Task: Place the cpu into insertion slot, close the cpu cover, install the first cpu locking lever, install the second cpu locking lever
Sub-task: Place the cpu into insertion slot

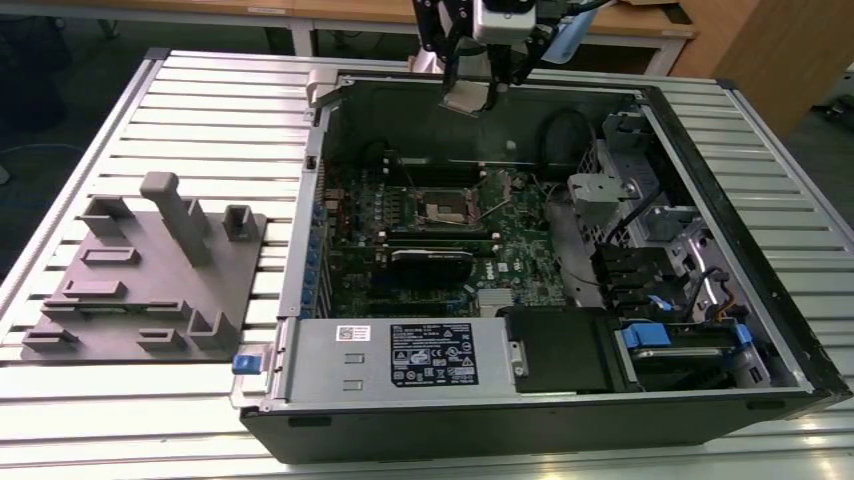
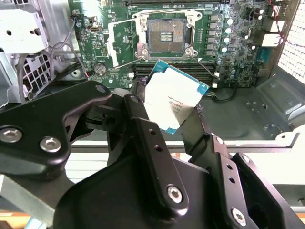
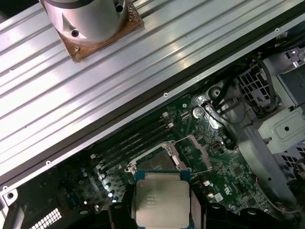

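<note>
Gripper (image 2: pixel 167 113), clamped on the cpu (image 2: pixel 175 90) (held tilted, silver top showing), hangs well above the insertion slot (image 2: pixel 165 36), chip not yet seated.

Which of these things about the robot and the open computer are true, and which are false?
1. The gripper holds the cpu. True.
2. The cpu sits in the insertion slot. False: the slot is empty, and the cpu is held in the air away from it.
3. The cpu cover is shut over the slot. False: it is swung open beside the slot.
4. The computer case lies open on a slatted metal table. True.
</note>
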Controlling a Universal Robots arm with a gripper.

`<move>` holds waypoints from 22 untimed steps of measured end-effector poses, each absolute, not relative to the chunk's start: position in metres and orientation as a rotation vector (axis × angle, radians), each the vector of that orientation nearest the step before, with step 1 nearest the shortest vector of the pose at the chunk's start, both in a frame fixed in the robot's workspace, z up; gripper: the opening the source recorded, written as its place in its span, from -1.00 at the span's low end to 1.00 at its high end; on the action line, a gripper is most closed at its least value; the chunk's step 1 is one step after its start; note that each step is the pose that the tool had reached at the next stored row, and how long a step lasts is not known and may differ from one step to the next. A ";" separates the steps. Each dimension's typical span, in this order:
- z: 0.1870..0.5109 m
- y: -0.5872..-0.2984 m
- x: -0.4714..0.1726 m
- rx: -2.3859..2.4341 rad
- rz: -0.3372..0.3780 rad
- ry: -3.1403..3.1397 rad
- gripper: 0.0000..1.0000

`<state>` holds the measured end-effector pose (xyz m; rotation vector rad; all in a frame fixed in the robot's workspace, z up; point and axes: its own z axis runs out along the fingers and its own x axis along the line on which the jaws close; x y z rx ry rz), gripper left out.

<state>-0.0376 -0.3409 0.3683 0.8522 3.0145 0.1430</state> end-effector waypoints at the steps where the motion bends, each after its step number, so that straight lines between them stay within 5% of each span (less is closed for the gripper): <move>1: 0.368 -0.341 -0.038 0.855 0.143 3.014 0.07; 22: 0.368 -0.341 -0.038 0.868 0.143 3.010 0.07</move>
